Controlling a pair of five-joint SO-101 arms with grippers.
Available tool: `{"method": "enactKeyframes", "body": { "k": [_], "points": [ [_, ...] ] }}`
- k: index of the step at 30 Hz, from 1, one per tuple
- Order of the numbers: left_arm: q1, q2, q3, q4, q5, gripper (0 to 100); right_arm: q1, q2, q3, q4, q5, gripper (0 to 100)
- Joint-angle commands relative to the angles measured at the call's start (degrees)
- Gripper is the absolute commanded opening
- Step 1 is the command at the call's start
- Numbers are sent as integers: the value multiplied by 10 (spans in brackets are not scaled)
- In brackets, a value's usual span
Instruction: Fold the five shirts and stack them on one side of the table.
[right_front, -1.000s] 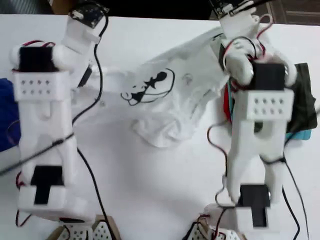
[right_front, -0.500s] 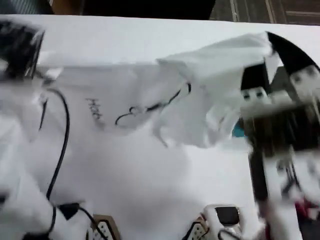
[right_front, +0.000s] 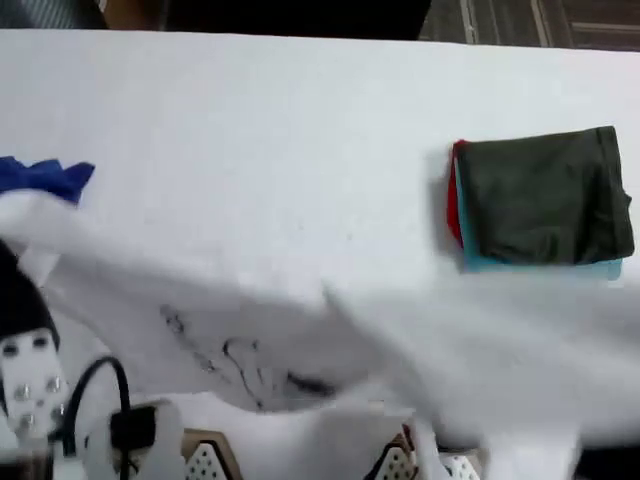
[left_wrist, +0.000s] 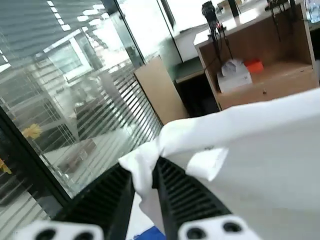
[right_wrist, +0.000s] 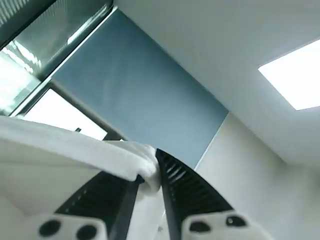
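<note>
Step in hand: spreading the white shirt (right_front: 300, 330) for folding. Left fingers (left_wrist: 167, 177) & right fingers (right_wrist: 172, 177) are each closed on a bunched edge. The cloth hangs above the surface (right_front: 250, 130), soft and thin, w/ a dark print. Next, I judge: lay it flat, no wrinkles. The folded stack (right_front: 540, 200), dark green on top, lies at one side; a blue shirt (right_front: 45, 178) is at the opposite edge.

right end effector (right_wrist: 149, 172) | clamped on white shirt (right_wrist: 65, 145) | aimed up at ceiling light (right_wrist: 295, 75)
</note>
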Motion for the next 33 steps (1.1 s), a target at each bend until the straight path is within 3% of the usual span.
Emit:
{"method": "enactKeyframes", "body": {
  "k": [1, 5, 10, 15, 22, 27, 33],
  "points": [
    [-5, -9, -4, -15, 1, 25, -3, -12, 2, -13, 4, 19],
    [-5, -8, 42, -37, 0, 25, -4, 23, 30, -9, 3, 19],
    [-5, -8, 196, -118, -1, 25, -44, 84, 106, -12, 4, 19],
    [-5, -8, 417, -262, 0, 25, -74, 159, 224, -41, 3, 20],
    [-2, 33, 667, -485, 0, 25, -73, 287, 409, -203, 3, 20],
    [-2, 181, 640, -593, 4, 24, -58, 418, 425, -304, 3, 20],
    [-2, 429, 410, -560, 2, 24, -32, 570, 307, -307, -47, 20]
  ]
}}
